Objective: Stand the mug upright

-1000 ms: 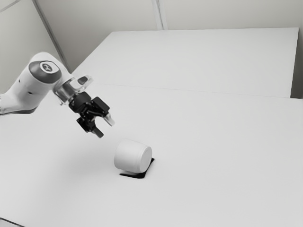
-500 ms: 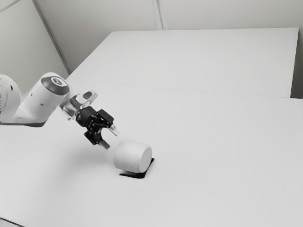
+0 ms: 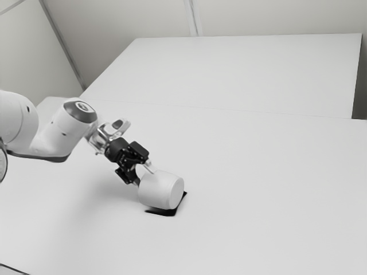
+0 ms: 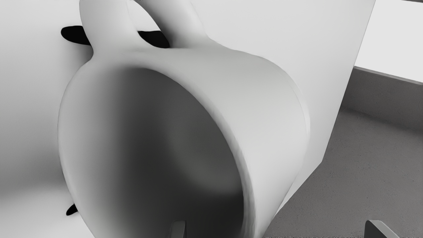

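Observation:
The white mug (image 3: 160,189) lies on its side on the table, its base facing the exterior view's right. At its mouth end is my black gripper (image 3: 144,175), tilted toward the mug. Up close in the wrist view, the mug (image 4: 264,99) shows its open mouth and its handle. The gripper (image 4: 274,229) stands open there, one fingertip in front of the mouth opening and the other outside the mug's wall, so the rim lies between them. Whether either finger touches the mug cannot be told.
The white table (image 3: 258,172) extends around the mug. A dark patch (image 3: 163,212) lies beneath the mug. Beyond the table's edge, a grey floor (image 4: 347,185) appears in the wrist view.
My gripper has moved down and toward the exterior view's right, from above the table to the mug's mouth end. The mug has stayed where it was.

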`<action>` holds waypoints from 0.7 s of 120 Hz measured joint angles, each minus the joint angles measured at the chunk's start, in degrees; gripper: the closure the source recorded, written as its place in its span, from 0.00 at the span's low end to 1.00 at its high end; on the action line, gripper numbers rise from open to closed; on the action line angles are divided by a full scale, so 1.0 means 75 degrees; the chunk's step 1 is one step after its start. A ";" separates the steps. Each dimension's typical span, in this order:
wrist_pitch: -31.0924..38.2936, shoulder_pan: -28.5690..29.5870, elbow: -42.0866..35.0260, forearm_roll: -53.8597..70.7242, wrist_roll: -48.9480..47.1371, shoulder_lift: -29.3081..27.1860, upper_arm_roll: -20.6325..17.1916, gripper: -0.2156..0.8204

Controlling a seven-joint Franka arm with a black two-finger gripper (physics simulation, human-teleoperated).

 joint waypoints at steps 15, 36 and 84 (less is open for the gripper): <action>0.0018 -0.0137 0.0009 -0.0122 0.0107 0.0024 0.0000 0.23; 0.0109 -0.0202 0.0038 -0.0212 0.0218 0.0098 0.0000 0.37; 0.0202 -0.0371 0.0119 -0.0239 0.0328 -0.0056 -0.0023 0.85</action>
